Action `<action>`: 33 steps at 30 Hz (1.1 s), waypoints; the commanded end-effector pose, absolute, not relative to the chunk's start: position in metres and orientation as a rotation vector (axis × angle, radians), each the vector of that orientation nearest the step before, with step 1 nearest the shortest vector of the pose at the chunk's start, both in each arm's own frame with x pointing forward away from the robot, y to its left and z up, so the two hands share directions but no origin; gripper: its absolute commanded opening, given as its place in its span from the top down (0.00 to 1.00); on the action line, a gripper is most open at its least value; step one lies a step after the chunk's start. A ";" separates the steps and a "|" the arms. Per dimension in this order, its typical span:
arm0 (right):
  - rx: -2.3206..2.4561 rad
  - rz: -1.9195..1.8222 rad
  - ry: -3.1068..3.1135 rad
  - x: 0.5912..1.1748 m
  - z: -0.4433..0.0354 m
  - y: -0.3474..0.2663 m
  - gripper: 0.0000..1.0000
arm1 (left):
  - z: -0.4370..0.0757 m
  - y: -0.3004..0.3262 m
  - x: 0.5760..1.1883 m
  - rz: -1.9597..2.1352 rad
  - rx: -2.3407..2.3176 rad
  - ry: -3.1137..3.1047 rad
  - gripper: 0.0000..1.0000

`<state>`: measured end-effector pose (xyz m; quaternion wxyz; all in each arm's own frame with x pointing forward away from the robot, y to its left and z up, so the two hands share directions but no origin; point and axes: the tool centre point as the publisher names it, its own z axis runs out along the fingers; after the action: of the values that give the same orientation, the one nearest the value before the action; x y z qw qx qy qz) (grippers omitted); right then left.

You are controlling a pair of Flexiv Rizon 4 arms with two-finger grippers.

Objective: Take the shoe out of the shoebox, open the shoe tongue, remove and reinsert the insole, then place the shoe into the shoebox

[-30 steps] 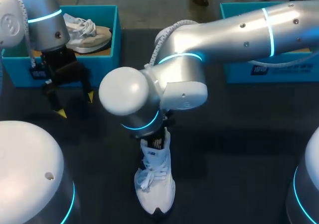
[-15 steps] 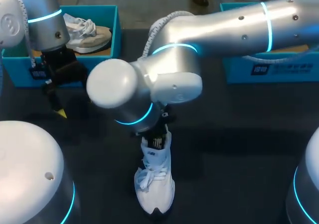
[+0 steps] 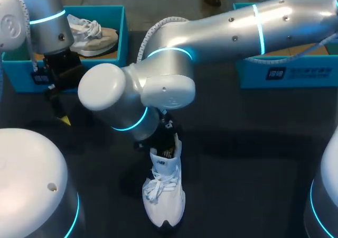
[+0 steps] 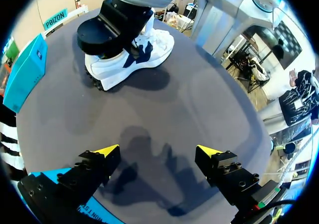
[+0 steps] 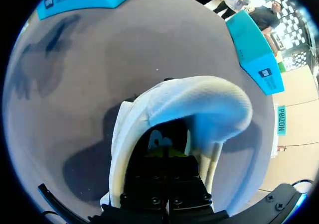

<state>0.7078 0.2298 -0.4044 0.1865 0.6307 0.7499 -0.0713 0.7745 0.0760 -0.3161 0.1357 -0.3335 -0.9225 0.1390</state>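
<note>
Reaching down into the white shoe (image 3: 165, 198), my right gripper (image 5: 166, 155) sits deep in the shoe's opening. It is dark in there, so I cannot tell if this shut gripper is pinching the insole. The shoe stands on the table (image 3: 237, 169), right under that gripper and out of any box.

My left gripper (image 4: 158, 152) hangs spread wide and holds nothing. It is well apart from the shoe and just beside a blue shoebox (image 3: 16, 71).

Nothing is holding the shoe down. I think that if my right gripper pulls up, the whole shoe could come up too, or tip onto its side. If the insole sticks, it could bend or slip free halfway. The laces (image 3: 157, 188) look loose and might catch.
</note>
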 end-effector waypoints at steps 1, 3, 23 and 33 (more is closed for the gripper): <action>1.964 -0.094 1.952 0.701 -0.414 0.234 1.00 | -0.316 0.077 0.774 0.398 -0.967 -2.673 0.00; 1.974 -0.072 1.970 0.700 -0.412 0.235 1.00 | -0.316 0.077 0.774 0.398 -0.967 -2.673 0.00; 2.032 0.020 2.101 0.702 -0.378 0.229 1.00 | -0.316 0.077 0.774 0.398 -0.967 -2.673 0.00; 2.041 0.047 2.158 0.703 -0.405 0.236 1.00 | -0.316 0.077 0.774 0.398 -0.967 -2.673 0.00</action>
<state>0.7046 0.2368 -0.3936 0.0900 0.6759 0.7314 0.0093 0.7745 0.0759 -0.3162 0.1357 -0.3335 -0.9225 0.1389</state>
